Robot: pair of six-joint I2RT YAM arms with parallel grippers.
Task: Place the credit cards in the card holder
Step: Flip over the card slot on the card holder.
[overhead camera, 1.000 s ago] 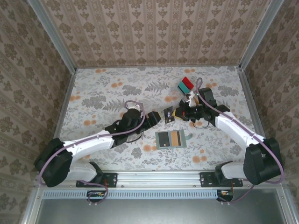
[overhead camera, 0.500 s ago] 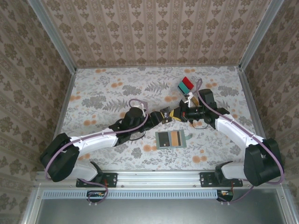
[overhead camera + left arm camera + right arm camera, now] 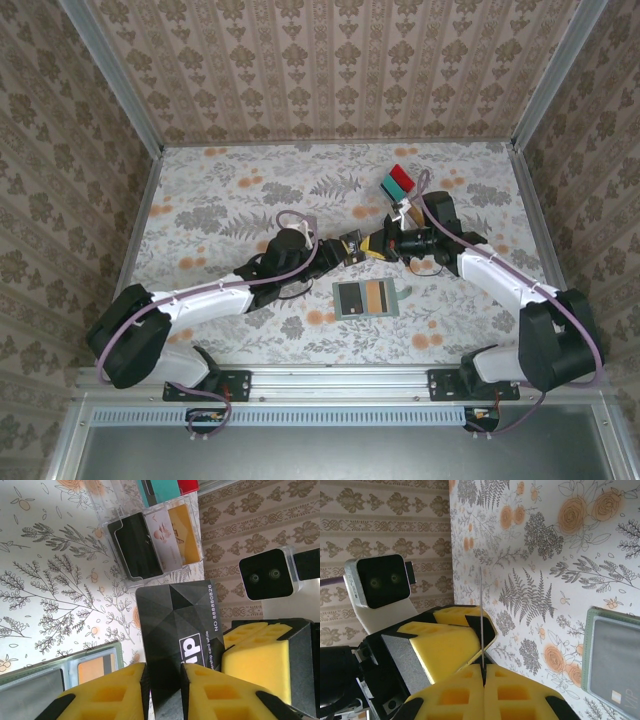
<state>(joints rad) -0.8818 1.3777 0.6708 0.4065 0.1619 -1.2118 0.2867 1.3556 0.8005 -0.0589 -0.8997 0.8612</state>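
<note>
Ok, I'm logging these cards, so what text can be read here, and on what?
"NO 888880826": white, on the dark grey card.
"dir": large letters there, partly hidden, unsure.
"card while": end of a small line, rest hidden.
"VIP": on the grey card in the card holder.
Pale card in the clear tray: print too small.

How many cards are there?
8: dark card in the right gripper; grey card, tan card in the wallet; black card, pale card, orange card, teal card, red card in the clear tray. Others may hide.
</note>
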